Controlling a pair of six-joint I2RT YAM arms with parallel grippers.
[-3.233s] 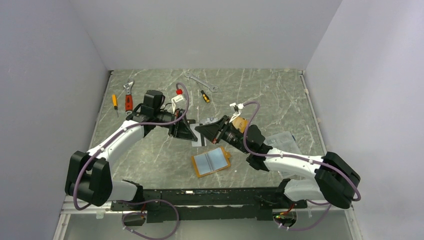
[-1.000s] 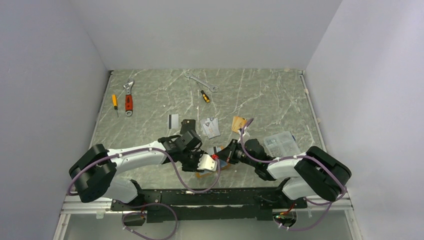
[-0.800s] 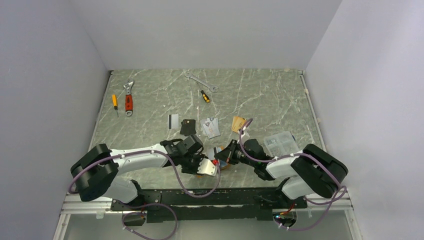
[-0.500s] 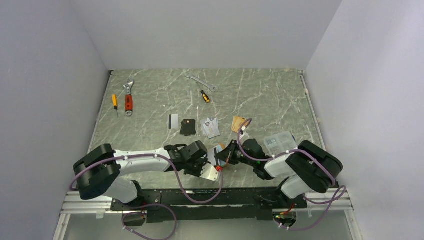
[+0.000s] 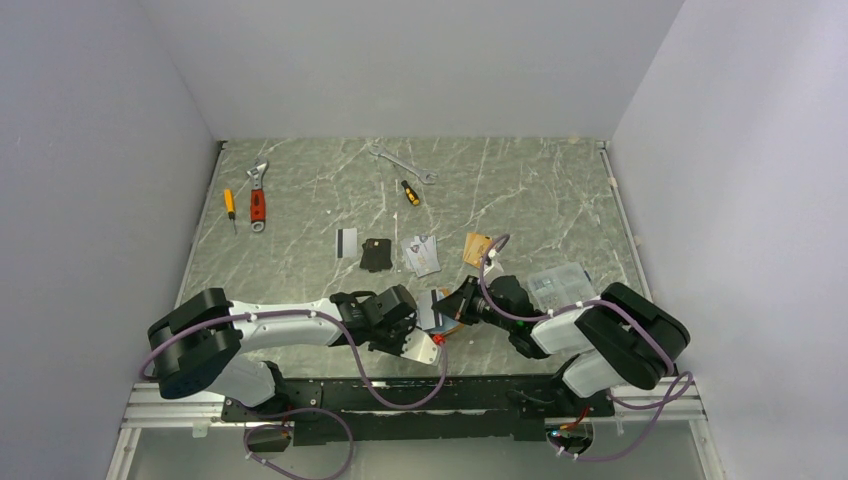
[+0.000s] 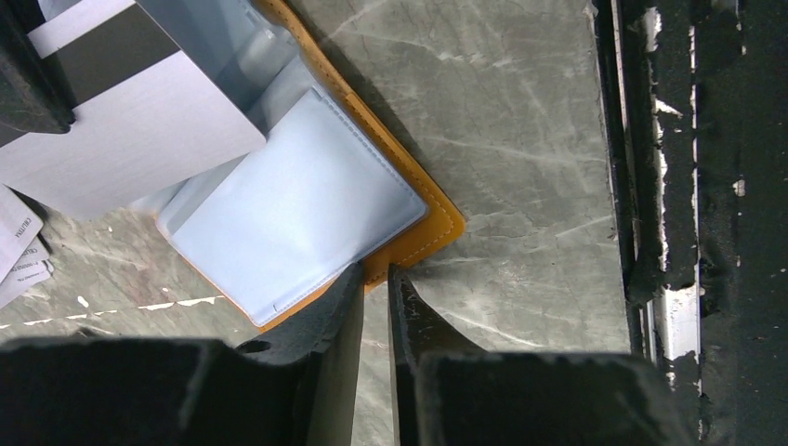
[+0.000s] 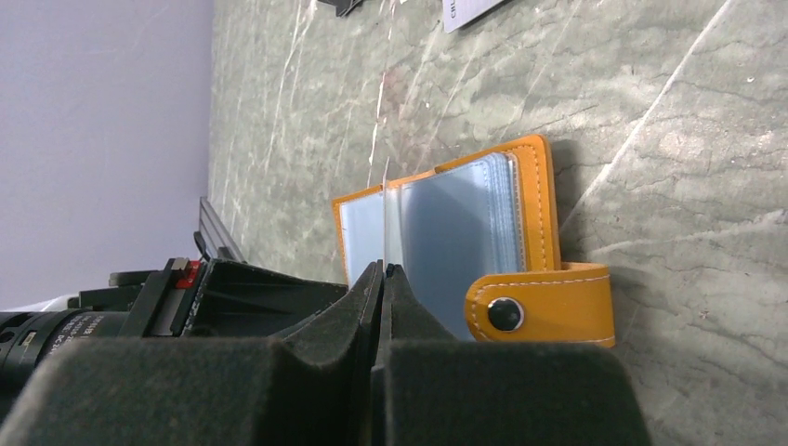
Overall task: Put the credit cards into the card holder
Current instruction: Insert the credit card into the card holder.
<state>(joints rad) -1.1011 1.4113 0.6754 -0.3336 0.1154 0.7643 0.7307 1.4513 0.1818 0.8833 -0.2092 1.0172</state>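
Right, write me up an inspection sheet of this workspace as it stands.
Surface: green marbled table.
Job's things: orange card holder lies open near the front edge, clear pockets up. The held card, silver with a black stripe, meets its pockets; whether it is inside one is unclear. A striped card, pale cards and an orange card lie mid-table.
Clutter: red wrench, spanner, yellow screwdriver, black-yellow screwdriver, clear box, dark flat item.
Grippers: left tool nearly closed at the holder's orange edge, grip unclear; right tool shut on the held card.
Cables: purple cable along each arm.
Surroundings: grey walls, black rail.
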